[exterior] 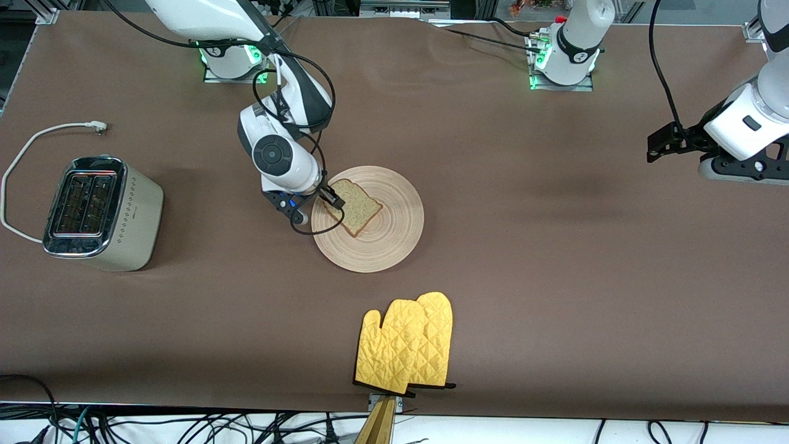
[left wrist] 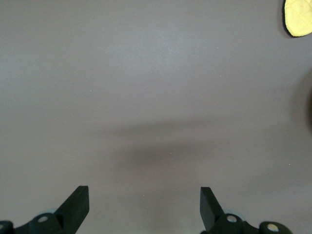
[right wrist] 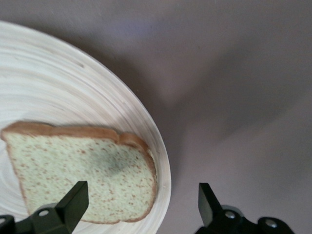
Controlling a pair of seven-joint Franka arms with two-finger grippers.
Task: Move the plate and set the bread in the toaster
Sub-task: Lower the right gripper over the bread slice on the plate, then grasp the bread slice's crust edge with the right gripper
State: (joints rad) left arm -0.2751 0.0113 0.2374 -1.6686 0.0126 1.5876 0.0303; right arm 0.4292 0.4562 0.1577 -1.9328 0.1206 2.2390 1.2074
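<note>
Nothing is completed: the bread (exterior: 354, 207) lies unlifted on the wooden plate (exterior: 394, 240), at the toaster (exterior: 98, 213)'s three o'clock. The right gripper (exterior: 333, 201), jaws wide, straddles the slice's edge. The left gripper (exterior: 661, 148) waits, jaws wide, holding nothing.

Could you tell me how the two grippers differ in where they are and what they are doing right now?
The right gripper is low over the bread on the wooden plate, one finger above the slice; the left gripper waits over bare table at the left arm's end, with nothing beneath it. Both are open and hold nothing.
</note>
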